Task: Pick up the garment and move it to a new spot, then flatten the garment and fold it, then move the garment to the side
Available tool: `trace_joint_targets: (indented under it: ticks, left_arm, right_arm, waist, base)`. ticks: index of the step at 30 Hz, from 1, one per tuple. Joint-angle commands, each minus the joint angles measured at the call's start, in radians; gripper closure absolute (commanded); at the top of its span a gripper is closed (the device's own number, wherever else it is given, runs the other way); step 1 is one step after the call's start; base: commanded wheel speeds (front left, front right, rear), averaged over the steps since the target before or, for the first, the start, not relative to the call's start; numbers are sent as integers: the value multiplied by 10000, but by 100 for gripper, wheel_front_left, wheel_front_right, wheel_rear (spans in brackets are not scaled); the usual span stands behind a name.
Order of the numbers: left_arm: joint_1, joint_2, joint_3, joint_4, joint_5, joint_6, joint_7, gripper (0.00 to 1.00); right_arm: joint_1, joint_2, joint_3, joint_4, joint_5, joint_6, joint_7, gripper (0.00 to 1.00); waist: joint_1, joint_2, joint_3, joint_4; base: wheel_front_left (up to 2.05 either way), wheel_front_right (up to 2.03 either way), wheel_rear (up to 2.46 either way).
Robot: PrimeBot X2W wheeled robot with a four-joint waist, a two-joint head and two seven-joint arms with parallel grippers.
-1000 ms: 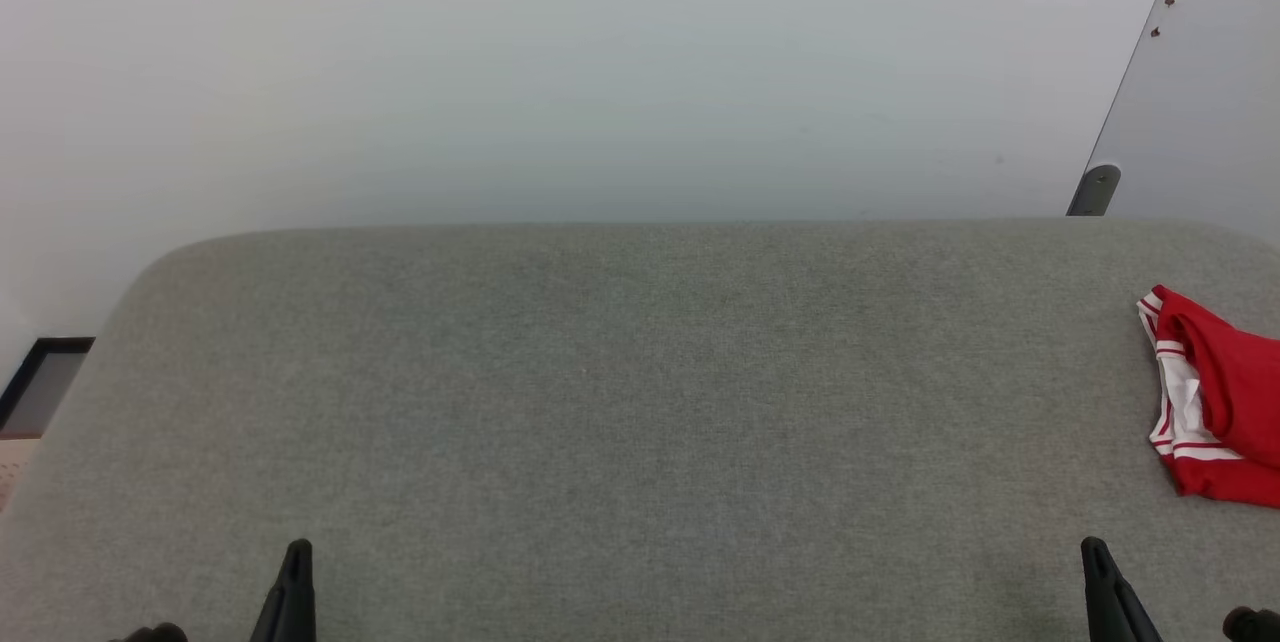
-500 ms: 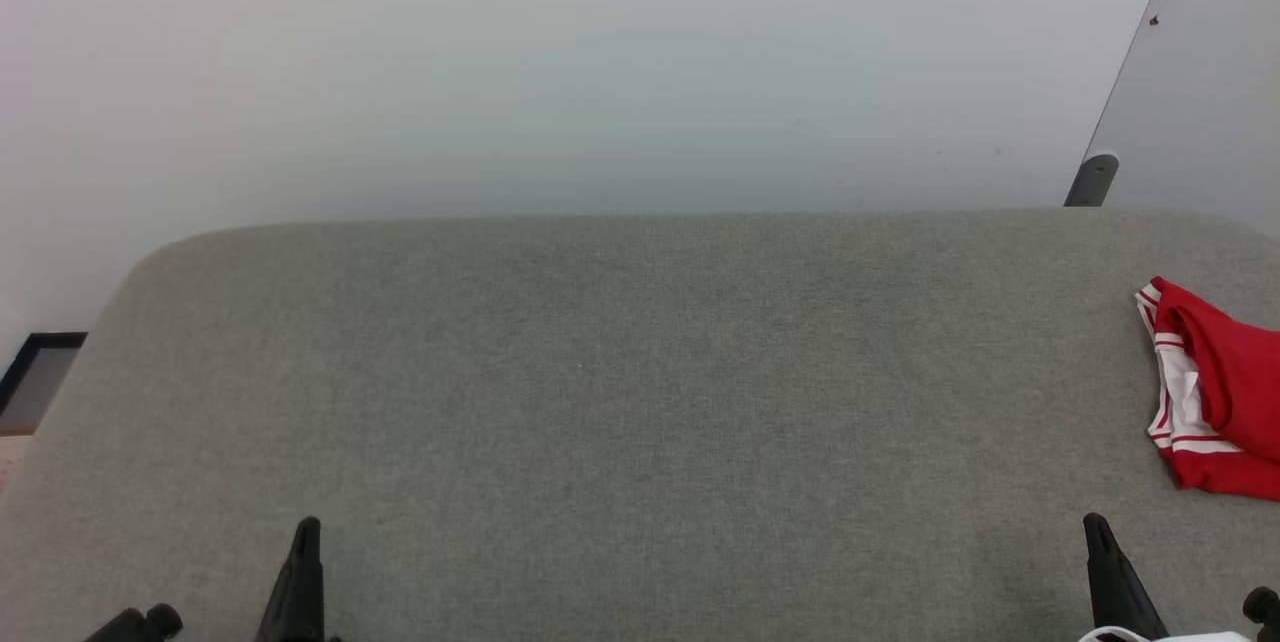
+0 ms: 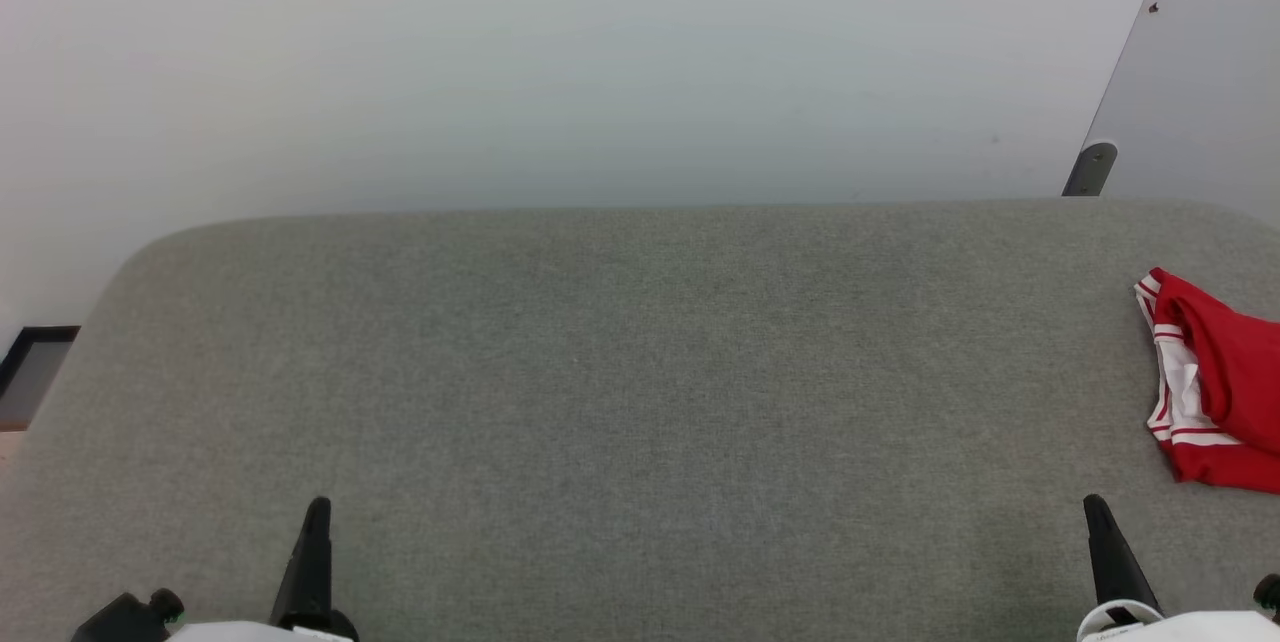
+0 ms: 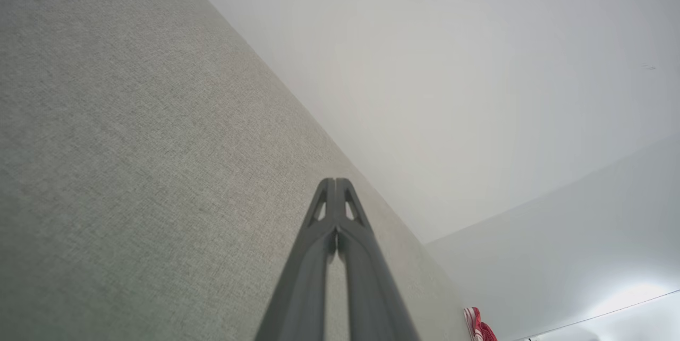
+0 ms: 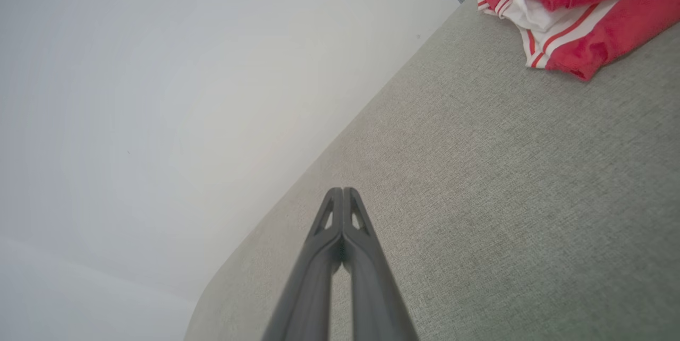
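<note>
The garment (image 3: 1215, 382) is a bright red fabric top with white parts and double white stripes, bunched at the right edge of the grey fabric surface (image 3: 620, 392) and cut off by the frame. In the right wrist view the garment (image 5: 568, 9) lies at the upper right, well away from my right gripper (image 5: 342, 190), whose fingers are pressed together and hold nothing. My right gripper (image 3: 1094, 502) hangs over the surface at the lower right, in front of the garment. My left gripper (image 3: 319, 504) is shut and empty at the lower left. The left wrist view catches the garment (image 4: 479, 324) as a small red shape far off.
A pale wall (image 3: 600, 62) rises behind the surface. A grey panel with a metal fitting (image 3: 1092, 169) stands at the back right. A dark-framed object (image 3: 30, 372) sits low at the far left beyond the surface's rounded corner.
The head camera has tilted, so the whole scene sits slightly higher in the picture and both grippers' white wrists have come into view. The garment has not moved on the surface.
</note>
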Motion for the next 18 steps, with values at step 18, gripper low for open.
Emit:
trace_joint_targets:
  ticks: [18]
  left_arm:
    - [-638, -198, 111, 115, -1894, -19, 558, 100]
  right_arm:
    - [-679, 32, -148, 63, 2189, -3, 555, 100]
  waist:
    - [0, 0, 153, -76]
  base:
    - [0, 0, 0]
